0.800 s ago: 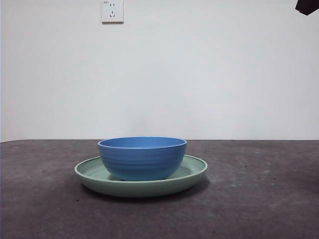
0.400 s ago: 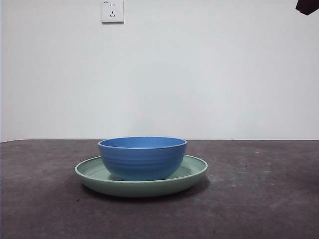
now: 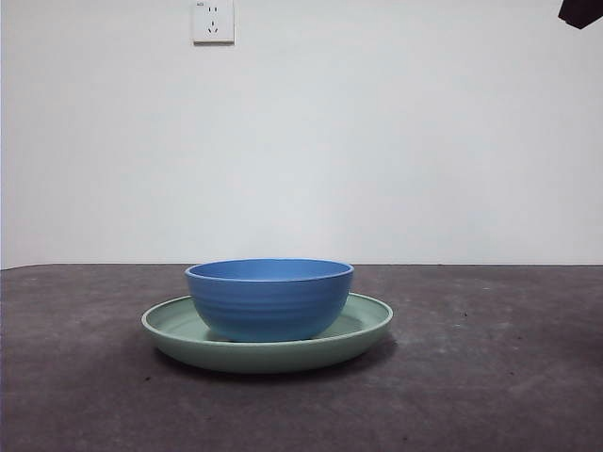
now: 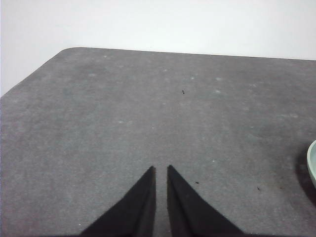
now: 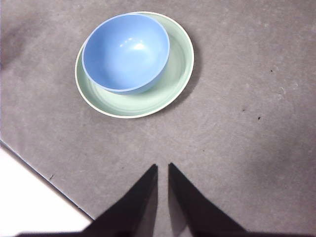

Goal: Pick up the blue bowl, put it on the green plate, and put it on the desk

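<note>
The blue bowl (image 3: 269, 298) stands upright inside the green plate (image 3: 363, 325) on the desk (image 3: 490, 377), a little left of the middle in the front view. In the right wrist view the bowl (image 5: 126, 52) sits off-centre in the plate (image 5: 178, 69). My right gripper (image 5: 163, 168) is shut and empty, high above the desk and well away from the plate. My left gripper (image 4: 161, 169) is shut and empty over bare desk; only a sliver of the plate's rim (image 4: 312, 163) shows at the side of its view.
A white wall socket (image 3: 213, 21) is on the wall behind. A black arm tip (image 3: 579, 11) shows at the top right corner. The desk's edge (image 5: 44, 168) runs close to the right gripper's view.
</note>
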